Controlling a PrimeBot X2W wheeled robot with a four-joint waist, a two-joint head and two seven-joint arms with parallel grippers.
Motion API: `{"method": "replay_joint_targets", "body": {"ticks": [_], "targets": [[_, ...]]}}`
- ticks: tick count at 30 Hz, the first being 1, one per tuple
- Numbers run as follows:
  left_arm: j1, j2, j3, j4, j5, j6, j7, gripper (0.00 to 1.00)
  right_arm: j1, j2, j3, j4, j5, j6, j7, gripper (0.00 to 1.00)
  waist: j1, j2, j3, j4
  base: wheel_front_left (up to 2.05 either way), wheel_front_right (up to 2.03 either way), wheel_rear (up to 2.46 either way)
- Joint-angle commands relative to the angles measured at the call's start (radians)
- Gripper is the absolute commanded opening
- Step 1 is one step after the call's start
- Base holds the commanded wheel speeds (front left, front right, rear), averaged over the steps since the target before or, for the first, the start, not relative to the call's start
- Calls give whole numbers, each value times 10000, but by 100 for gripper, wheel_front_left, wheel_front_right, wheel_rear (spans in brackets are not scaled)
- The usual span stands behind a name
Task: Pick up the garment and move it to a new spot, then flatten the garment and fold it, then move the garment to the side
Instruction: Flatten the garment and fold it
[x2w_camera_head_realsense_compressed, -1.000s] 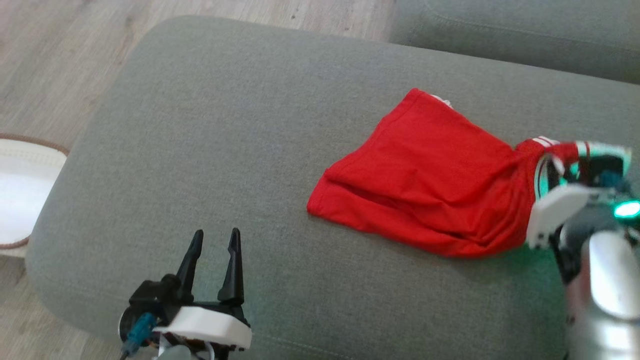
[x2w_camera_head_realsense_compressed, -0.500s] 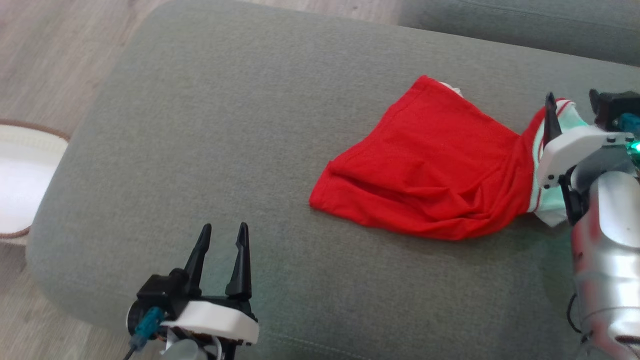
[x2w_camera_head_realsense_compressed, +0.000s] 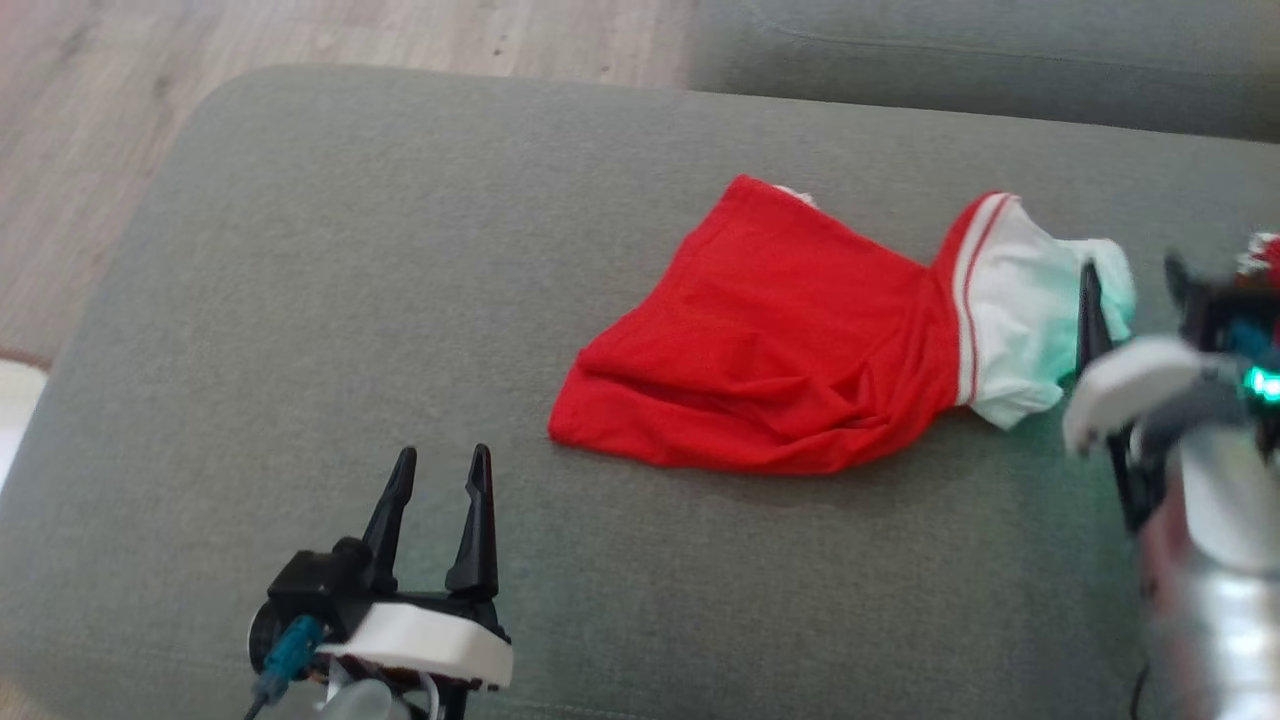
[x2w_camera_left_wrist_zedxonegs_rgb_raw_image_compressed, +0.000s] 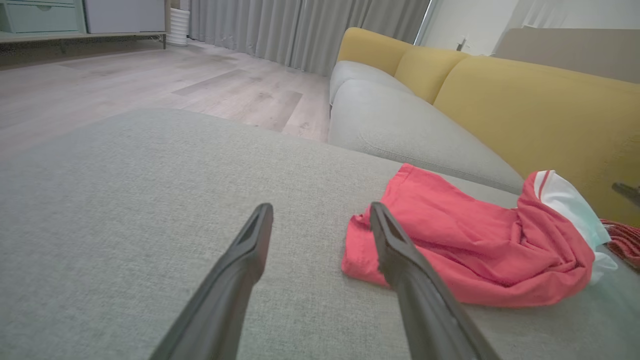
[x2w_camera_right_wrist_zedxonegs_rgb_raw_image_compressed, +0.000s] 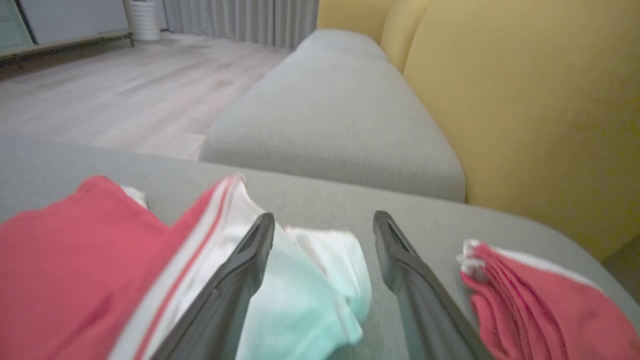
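Right gripper: two dark fingers spread wide, holding nothing. It hangs at the right end of the seat, over the white sleeve of the shirt. This part of the picture is blurred, so whether a finger touches the cloth cannot be told.
Left gripper: fingers wide apart and empty, low over the near left part of the seat, pointing toward the far side, well apart from the shirt.
Shirt: lies crumpled on the seat, right of the middle. The red body spreads to the left, with folds along its near edge. The white sleeve, edged with red stripes, lies at its right end, beside the right gripper.
Second cloth: a red piece with a white edge, lying on the seat just to the right of the right gripper, apart from the shirt.
Seat: a broad grey cushion with rounded corners; it carries both cloths.
Neighbouring cushion: grey, on the far side of the seat.
Backrest: yellow, rising along the right side.
Floor: pale wood boards, far and left of the seat.
Curtains: grey, hanging at the far end of the room.
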Motion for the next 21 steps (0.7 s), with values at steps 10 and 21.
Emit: {"method": "replay_joint_targets", "body": {"ticks": [10, 21], "targets": [[-381, 219, 318, -426, 124, 39, -70, 100, 429, -53, -35, -450, 244, 65, 241, 100, 1, 0, 447, -105, 0, 0, 0], [-502, 229, 311, -430, 129, 64, -58, 100, -193, -351, -651, 420, -64, 65, 415, 100, 1, 0, 793, 364, 0, 0, 0]]}}
